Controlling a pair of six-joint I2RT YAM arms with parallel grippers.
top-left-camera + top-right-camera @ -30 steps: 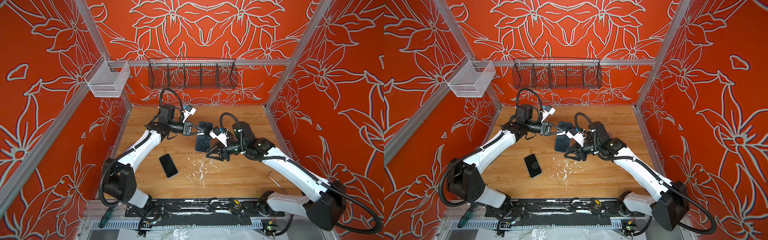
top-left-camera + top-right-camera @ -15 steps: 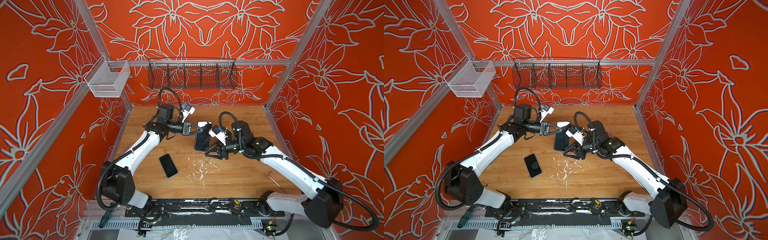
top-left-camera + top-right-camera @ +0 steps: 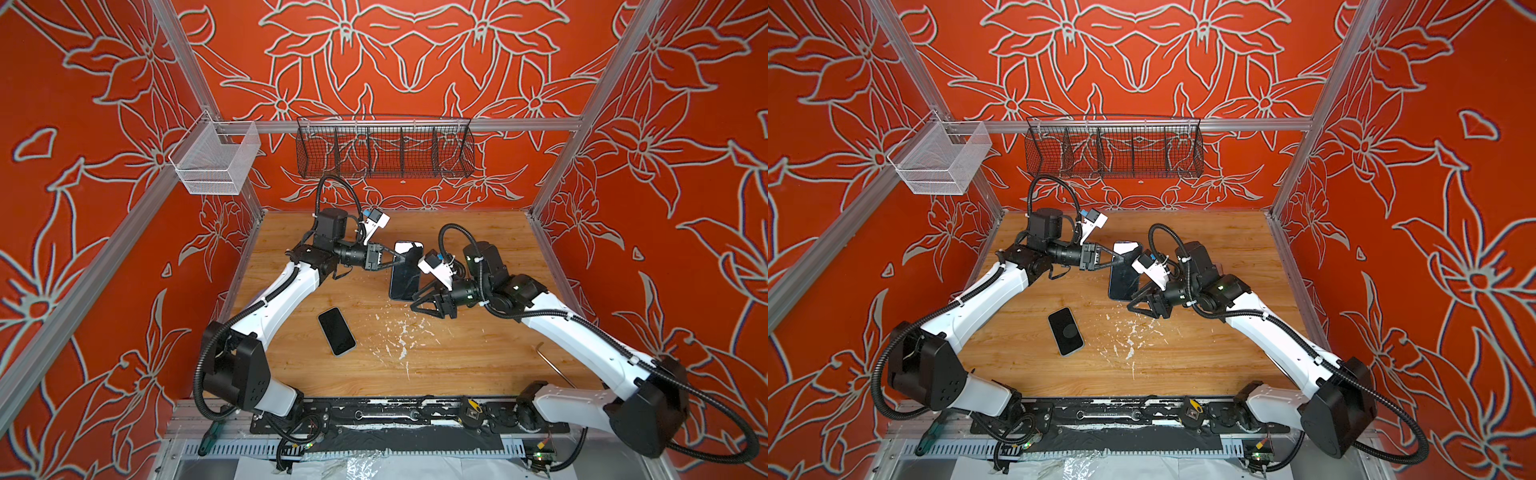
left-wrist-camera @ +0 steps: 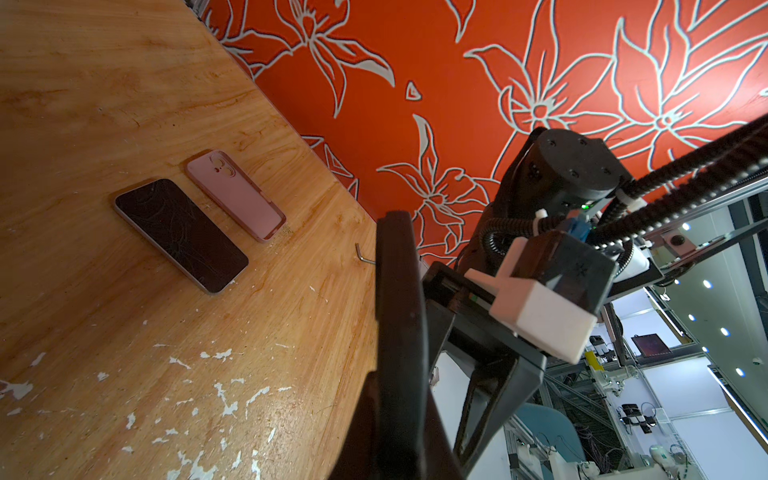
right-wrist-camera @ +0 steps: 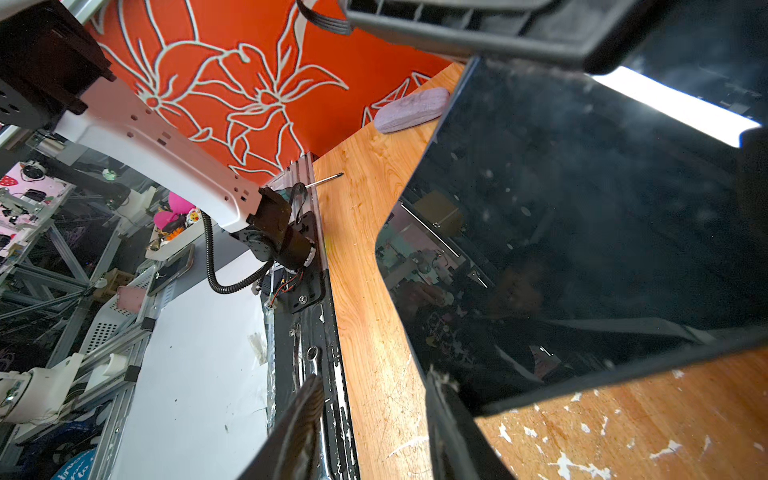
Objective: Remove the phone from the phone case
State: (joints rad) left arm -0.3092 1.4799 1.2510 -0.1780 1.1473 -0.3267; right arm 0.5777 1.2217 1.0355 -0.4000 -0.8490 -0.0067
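Overhead, two phones: left gripper (image 3: pixel 400 261) clamps the held phone (image 3: pixel 404 278), right gripper (image 3: pixel 414 300) gapes just beside it, the flat phone (image 3: pixel 337 331) lies well apart from it.

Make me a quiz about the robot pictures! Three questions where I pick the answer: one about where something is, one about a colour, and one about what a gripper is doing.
1. Where is the flat phone?
A on a chair; B on the table; C in a box.

2. What colour is the empty case?
A pink; B green; C yellow.

3. What is the left gripper doing?
A standing wide open; B shut on the held phone; C lying on the floor.

Answers:
1 B, it lies screen up on the wood in both top views.
2 A, the left wrist view shows it pink.
3 B, its tips pinch that phone's edge in a top view.
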